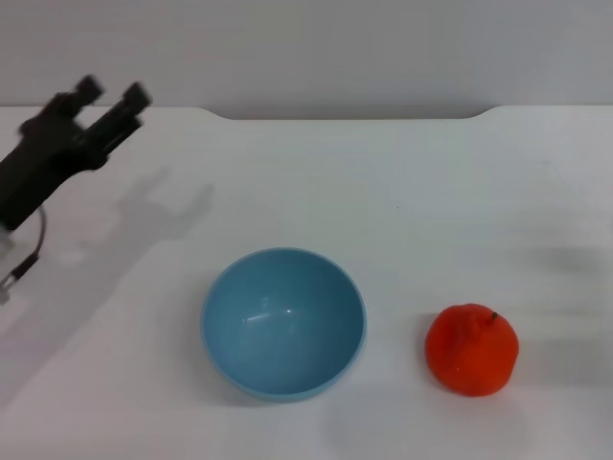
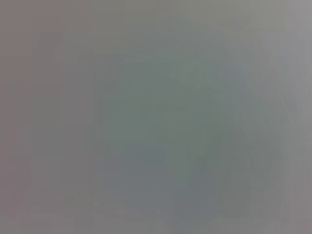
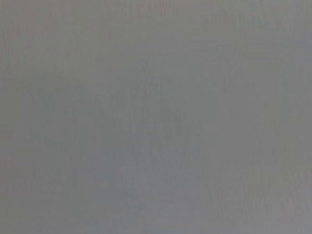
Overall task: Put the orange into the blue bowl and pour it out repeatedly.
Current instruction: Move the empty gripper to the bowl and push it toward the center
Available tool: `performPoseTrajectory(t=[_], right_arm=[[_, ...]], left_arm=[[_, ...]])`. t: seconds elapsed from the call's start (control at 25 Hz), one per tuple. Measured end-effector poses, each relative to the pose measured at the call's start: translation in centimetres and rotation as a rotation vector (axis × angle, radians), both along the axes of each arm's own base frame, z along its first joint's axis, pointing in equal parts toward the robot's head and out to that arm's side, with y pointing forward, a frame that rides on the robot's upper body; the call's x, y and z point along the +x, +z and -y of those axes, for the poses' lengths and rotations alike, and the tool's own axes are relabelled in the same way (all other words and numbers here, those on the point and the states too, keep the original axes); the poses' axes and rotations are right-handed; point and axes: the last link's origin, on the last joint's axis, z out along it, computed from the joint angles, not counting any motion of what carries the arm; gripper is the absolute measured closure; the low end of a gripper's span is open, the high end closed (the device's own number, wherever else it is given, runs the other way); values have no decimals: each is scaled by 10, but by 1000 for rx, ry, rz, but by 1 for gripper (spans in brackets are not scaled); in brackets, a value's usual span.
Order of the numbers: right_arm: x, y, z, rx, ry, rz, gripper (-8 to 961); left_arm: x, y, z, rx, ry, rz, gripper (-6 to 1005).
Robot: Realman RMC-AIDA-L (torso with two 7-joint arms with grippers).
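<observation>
At about ten o'clock in your head view, up near the far left of the white table (image 1: 402, 192), your left gripper (image 1: 113, 96) hangs above the surface with its two black fingers (image 1: 134, 98) parted and a clear gap between them; it holds nothing. Its dark arm runs off toward eight o'clock, and its shadow falls on the table just to the four o'clock side of it.

Move out from there toward five o'clock and you reach the blue bowl (image 1: 283, 323), standing upright on the table near the front edge, well apart from the gripper. You can see down to its smooth inside, and there is nothing in it.

At three o'clock from the bowl lies the orange (image 1: 472, 349), resting on the table near the bowl but not touching it, its small dark stem turned up toward one o'clock.

Your right gripper does not show in the head view, and both wrist views give you only a featureless grey blur.
</observation>
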Motion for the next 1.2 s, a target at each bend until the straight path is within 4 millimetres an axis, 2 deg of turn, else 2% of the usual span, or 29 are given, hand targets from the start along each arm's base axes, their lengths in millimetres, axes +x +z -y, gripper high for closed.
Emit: performPoseTrajectory(t=[0.2,0.32,0.52,0.68,0.88,1.0,1.2], right_arm=[[0,0,0,2,-2,-1,427],[0,0,0,2,-2,-1,427],[0,0,0,1,-1,5,428],[1,1,0,2,-2,7,429],[3,1,-1,-5,-16,10,429],[5,1,-2,-10,-27,11,430],[4,1,-3,-11,-28,12,430]], left_arm=[[31,2,-28,-226,-23,-46,267],[60,3,-40,-410,-41,-155,272],[84,14,-48,-612,132,-358,280],[109,25,-33,-696,175,-507,287],[135,33,-11,-710,166,-700,296],[142,22,0,-754,186,-794,301],[138,4,-1,-779,246,-878,310]])
